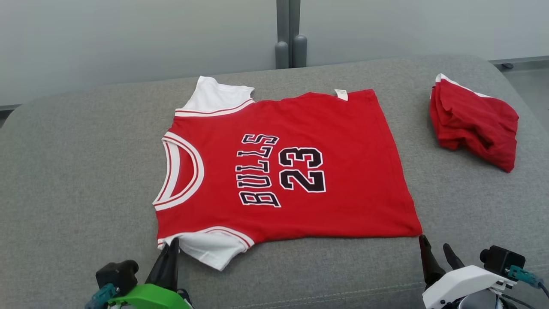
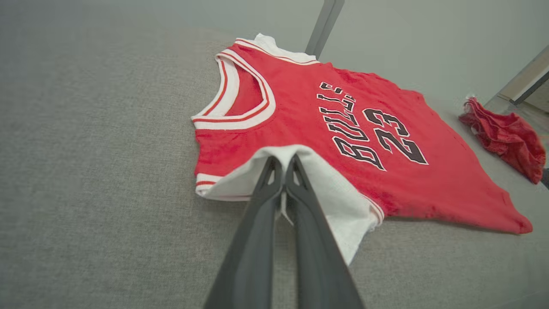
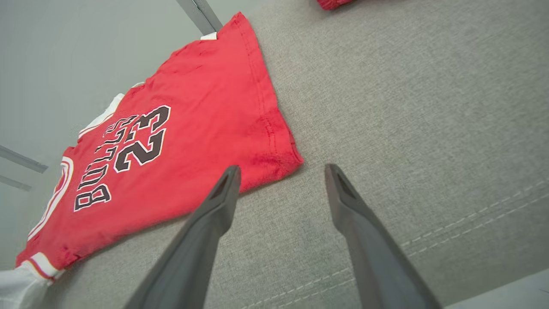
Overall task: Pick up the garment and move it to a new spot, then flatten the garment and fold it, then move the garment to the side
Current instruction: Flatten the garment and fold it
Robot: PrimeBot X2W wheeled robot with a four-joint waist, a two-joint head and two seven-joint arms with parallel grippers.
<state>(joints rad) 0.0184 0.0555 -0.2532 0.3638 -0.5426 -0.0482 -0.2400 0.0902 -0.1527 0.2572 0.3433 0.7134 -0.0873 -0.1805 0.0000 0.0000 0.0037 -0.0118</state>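
The red jersey (image 1: pixel 300 171) with 23 on it is lying flat across the middle of the head view on the grey cushion (image 1: pixel 64 180), its neckline pointing to the frame's left and its hem to the right. The left gripper (image 2: pixel 281 165) is sitting at the lower left of the head view, its 2 fingers pinching tight on the jersey's white sleeve (image 2: pixel 334 201), and a sliver of white cloth is showing between them in the left wrist view. The right gripper (image 3: pixel 283 168) is standing at the lower right, its jaws spreading wide and holding nothing. In the right wrist view 1 fingertip is lying just beside the jersey's near hem corner, the other over bare cushion. A crumpled red cloth (image 1: pixel 474 124) is resting at the upper right, well apart from the jersey
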